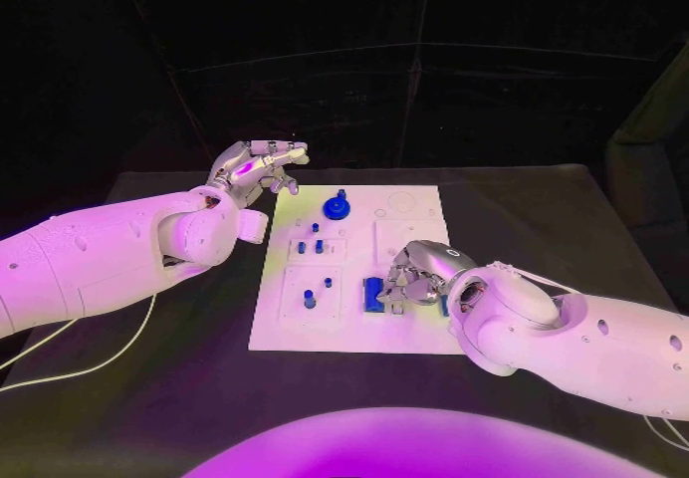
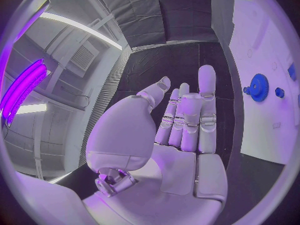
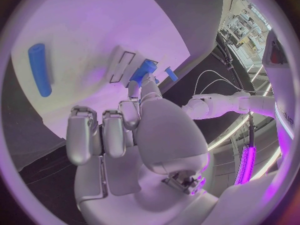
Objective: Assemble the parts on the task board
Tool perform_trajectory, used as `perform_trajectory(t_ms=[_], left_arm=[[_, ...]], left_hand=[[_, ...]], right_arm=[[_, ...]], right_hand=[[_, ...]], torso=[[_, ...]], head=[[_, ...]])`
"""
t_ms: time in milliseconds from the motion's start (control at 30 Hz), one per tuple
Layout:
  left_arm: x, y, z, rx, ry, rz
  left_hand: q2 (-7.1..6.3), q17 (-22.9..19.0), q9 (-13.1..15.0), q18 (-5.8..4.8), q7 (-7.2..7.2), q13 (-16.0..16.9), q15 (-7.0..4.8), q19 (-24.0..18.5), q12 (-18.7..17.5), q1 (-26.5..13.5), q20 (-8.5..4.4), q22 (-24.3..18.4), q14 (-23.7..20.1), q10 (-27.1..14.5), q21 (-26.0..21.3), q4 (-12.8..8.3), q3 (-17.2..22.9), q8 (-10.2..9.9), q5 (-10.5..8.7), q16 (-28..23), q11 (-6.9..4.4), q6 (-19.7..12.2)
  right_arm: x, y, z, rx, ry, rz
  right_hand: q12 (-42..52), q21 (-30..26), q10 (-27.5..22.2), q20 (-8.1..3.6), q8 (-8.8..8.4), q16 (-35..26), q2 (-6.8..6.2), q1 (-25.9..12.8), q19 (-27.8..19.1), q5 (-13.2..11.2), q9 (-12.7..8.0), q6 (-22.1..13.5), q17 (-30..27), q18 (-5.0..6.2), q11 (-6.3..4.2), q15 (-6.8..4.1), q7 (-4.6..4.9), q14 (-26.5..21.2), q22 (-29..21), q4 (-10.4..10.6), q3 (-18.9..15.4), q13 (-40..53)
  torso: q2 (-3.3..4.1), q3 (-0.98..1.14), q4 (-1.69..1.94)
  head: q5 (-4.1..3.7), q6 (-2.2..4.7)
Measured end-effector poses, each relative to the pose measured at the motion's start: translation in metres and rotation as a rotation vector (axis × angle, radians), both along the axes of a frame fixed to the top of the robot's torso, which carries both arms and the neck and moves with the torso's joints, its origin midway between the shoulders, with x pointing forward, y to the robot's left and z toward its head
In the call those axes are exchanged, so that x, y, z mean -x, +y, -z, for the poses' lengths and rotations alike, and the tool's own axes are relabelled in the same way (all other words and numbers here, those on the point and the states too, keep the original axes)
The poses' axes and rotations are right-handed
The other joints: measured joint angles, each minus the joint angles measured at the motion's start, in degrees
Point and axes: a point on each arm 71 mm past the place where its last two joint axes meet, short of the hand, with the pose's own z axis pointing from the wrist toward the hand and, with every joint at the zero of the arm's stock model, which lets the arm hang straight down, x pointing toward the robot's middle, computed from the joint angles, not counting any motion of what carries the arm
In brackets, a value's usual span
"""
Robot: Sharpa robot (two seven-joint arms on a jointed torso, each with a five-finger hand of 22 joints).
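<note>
Head view, mid-assembly: white task board at centre frame, long axis running up the picture, with small blue parts scattered across it. Blue gear seated upright near the board's upper edge, apparently already in place; several short blue pegs standing in the left column, likely done too. Long blue block lying low on the board's centre, long axis pointing up and down the frame, just beside the right hand. Right hand held over the board, fingers curled toward that block; in the right wrist view, fingertips in sight, though whether pinching a blue piece, merely pressed to it or not touching any cannot be told. Separate blue cylinder lying flat on the board at upper left of the right wrist view, apparently not yet placed. Left hand raised at upper left, beyond the board's corner, fingers close together and partly bent, holding nothing. Judged roughly midway: gear and pegs set, block and cylinder outstanding.
</note>
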Motion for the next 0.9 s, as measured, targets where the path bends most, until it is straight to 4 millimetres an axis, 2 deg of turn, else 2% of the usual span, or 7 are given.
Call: perform_trajectory(t_ms=[133,200,300,500,667,733,900], left_arm=[[0.000,0.001,0.000,0.000,0.000,-0.001],[0.000,0.001,0.000,0.000,0.001,-0.001],[0.000,0.002,0.000,-0.001,0.001,-0.002],[0.001,0.005,0.000,-0.002,0.002,-0.005],[0.002,0.005,0.000,-0.001,0.003,-0.004],[0.002,0.005,0.000,-0.001,0.003,-0.004],[0.002,0.005,0.000,-0.001,0.003,-0.003]], left_hand=[[0.00,0.0,0.0,0.00,0.00,0.0,0.00,0.0,0.0,0.0,0.00,0.0,0.0,0.0,0.0,0.0,0.0,0.0,0.00,0.0,0.00,0.0],[0.00,0.0,0.0,0.00,0.00,0.0,0.00,0.0,0.0,0.0,0.00,0.0,0.0,0.0,0.0,0.0,0.0,0.0,0.00,0.0,0.00,0.0],[0.00,0.0,0.0,0.00,0.00,0.0,0.00,0.0,0.0,0.0,0.00,0.0,0.0,0.0,0.0,0.0,0.0,0.0,0.00,0.0,0.00,0.0],[0.00,0.0,0.0,0.00,0.00,0.0,0.00,0.0,0.0,0.0,0.00,0.0,0.0,0.0,0.0,0.0,0.0,0.0,0.00,0.0,0.00,0.0],[0.00,-0.2,0.0,0.00,0.00,0.0,0.21,0.0,0.3,0.0,0.00,-0.1,-0.2,-0.2,0.0,-0.2,-0.2,0.0,0.00,0.0,0.21,0.0],[0.00,-0.2,0.0,0.00,0.00,0.0,0.21,0.0,0.3,0.0,0.00,-0.1,-0.2,-0.2,0.0,-0.2,-0.2,0.0,0.00,0.0,0.21,0.0],[0.00,-0.2,0.0,0.00,0.00,0.0,0.21,0.0,0.3,0.0,0.00,-0.1,-0.2,-0.2,0.0,-0.2,-0.2,0.0,0.00,0.0,0.21,0.0]], right_arm=[[0.001,-0.004,-0.001,-0.007,-0.007,0.008],[0.002,-0.007,-0.003,-0.015,-0.010,0.011],[0.005,-0.019,-0.006,-0.036,-0.011,0.019],[0.011,-0.059,-0.012,-0.053,0.002,0.060],[0.009,-0.087,-0.014,-0.024,0.006,0.111],[0.009,-0.096,-0.014,-0.007,0.010,0.130],[0.008,-0.102,-0.012,0.030,0.021,0.151]], right_hand=[[0.0,0.0,0.0,-0.08,0.19,0.0,0.41,-0.4,0.1,1.5,0.1,-0.9,0.0,0.01,0.00,0.00,0.10,0.0,0.0,0.5,-0.5,-0.5],[0.1,0.0,0.0,-0.08,-0.29,0.0,0.66,-1.1,0.1,2.9,-0.1,-2.2,0.0,0.01,0.00,0.00,0.56,0.0,0.0,0.9,-0.9,-1.2],[-0.6,0.0,0.0,0.18,-2.18,0.0,0.43,-1.7,-0.2,4.0,-1.0,-4.6,0.0,0.01,0.01,-0.07,1.56,0.1,0.0,1.1,-1.1,-1.5],[-3.8,-0.9,-0.1,1.52,-6.70,-1.0,1.07,-2.3,-1.1,5.2,-3.5,-7.7,0.0,0.00,1.00,1.50,3.61,0.0,0.0,1.6,-1.2,-3.7],[-4.4,-0.9,-0.5,1.82,-8.41,-1.0,1.28,-2.9,-0.9,5.6,-4.9,-7.0,0.0,0.00,1.38,1.88,3.85,0.0,0.0,2.3,-1.9,-4.2],[-4.5,-0.9,-0.5,2.02,-8.48,-1.0,0.72,-3.4,-1.0,6.2,-5.2,-6.2,0.0,0.00,1.38,1.88,3.60,0.0,0.0,2.8,-2.4,-4.2],[-5.1,-1.1,-0.5,2.11,-8.86,-1.3,0.29,-5.8,-1.0,8.8,-5.6,-3.6,0.0,0.00,1.38,1.88,2.91,0.0,0.0,4.6,-4.3,-4.6]], torso=[[-0.01,0.02,0.00],[-0.01,0.02,0.00],[-0.01,0.03,0.00],[-0.08,0.02,-0.09],[-0.08,-0.01,-0.18],[-0.08,0.01,-0.18],[-0.01,0.14,-0.36]], head=[[-0.09,0.00],[-0.13,0.05],[-0.25,0.13],[-0.98,0.37],[-1.73,0.59],[-1.99,0.68],[-2.21,0.86]])
